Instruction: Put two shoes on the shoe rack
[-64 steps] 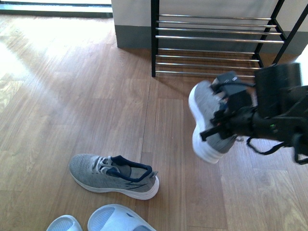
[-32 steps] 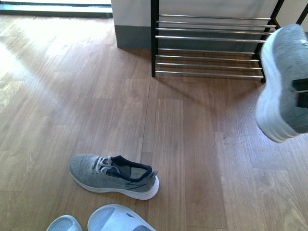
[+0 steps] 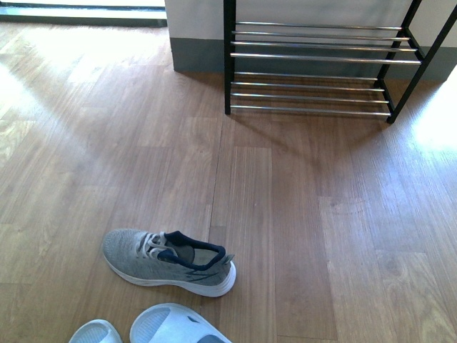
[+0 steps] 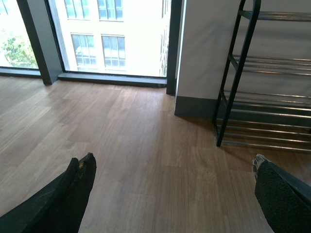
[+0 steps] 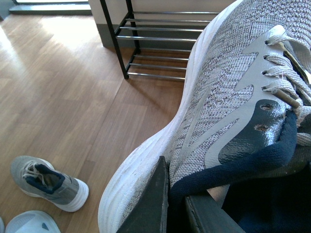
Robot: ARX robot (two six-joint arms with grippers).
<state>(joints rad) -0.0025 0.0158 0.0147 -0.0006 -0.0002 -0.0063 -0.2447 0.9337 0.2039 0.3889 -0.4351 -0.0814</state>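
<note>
Right jaws on sneaker (image 5: 228, 97), wrist view only.

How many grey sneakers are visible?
2. One sneaker lies on the floor beside the blue slides; the other sneaker is clamped in the right gripper, seen only by its wrist camera.

Wood floor (image 3: 300, 214), bright window (image 4: 116, 39)

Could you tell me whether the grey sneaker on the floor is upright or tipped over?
Upright: the grey sneaker rests on its white sole on the floor, with its navy collar opening facing up.
</note>
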